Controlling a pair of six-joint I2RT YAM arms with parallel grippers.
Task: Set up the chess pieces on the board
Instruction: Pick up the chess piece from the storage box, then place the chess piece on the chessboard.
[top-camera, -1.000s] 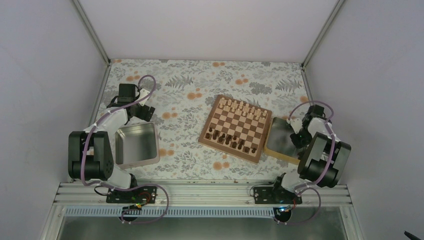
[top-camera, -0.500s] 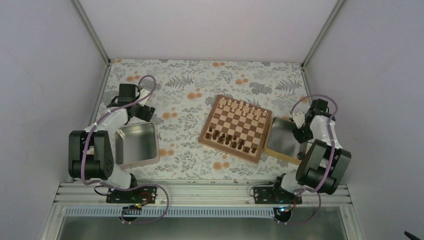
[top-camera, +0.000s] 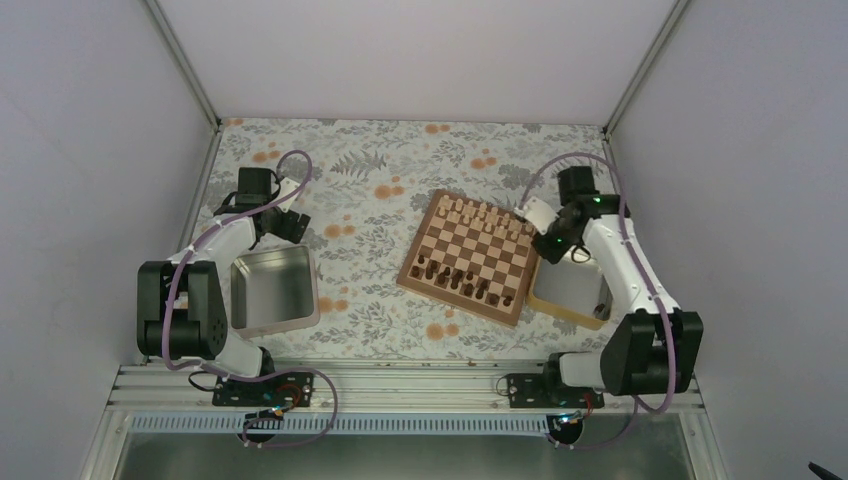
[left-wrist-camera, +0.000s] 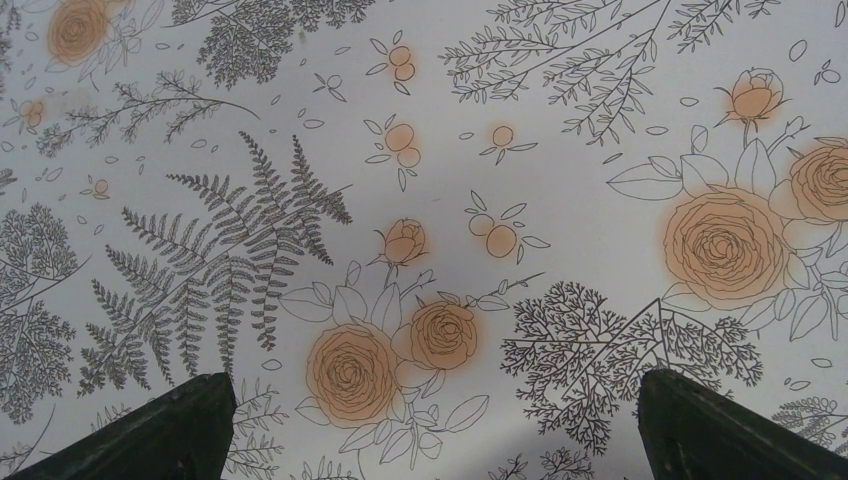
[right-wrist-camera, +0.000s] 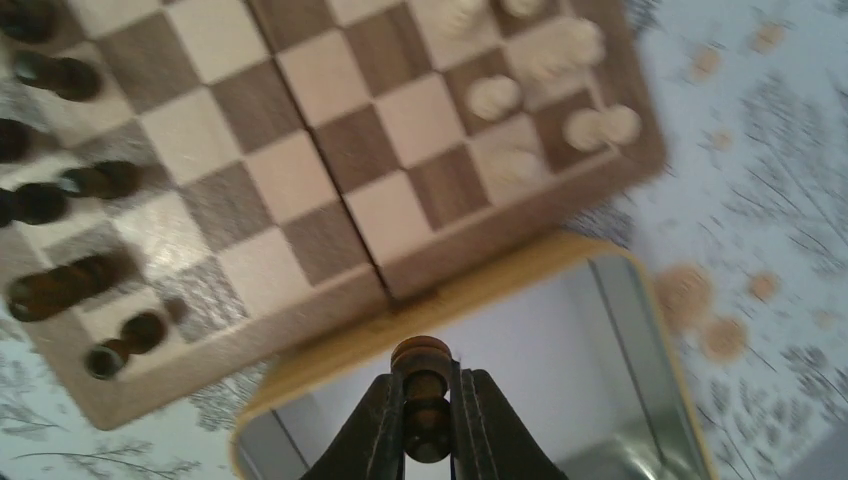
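board (top-camera: 472, 256) between tin (top-camera: 270, 290) and tray (top-camera: 570, 292), chess pieces (top-camera: 465, 282) on board

**Wood, metal and printed cover**

The board (top-camera: 470, 256) is wood, with light and dark squares and a smooth satin finish. The dark chess pieces (right-wrist-camera: 60, 288) are turned wood with a soft gloss. The dark chess piece (right-wrist-camera: 424, 395) between the fingers (right-wrist-camera: 375, 440) has a polished top. The fingers look like dark matt plastic. The tray (right-wrist-camera: 330, 352) has a pale wooden rim and a dull, pale grey inside. The tin (top-camera: 273, 290) is grey metal with a dull sheen. The table cover (left-wrist-camera: 560, 200) is matt, with printed flowers.
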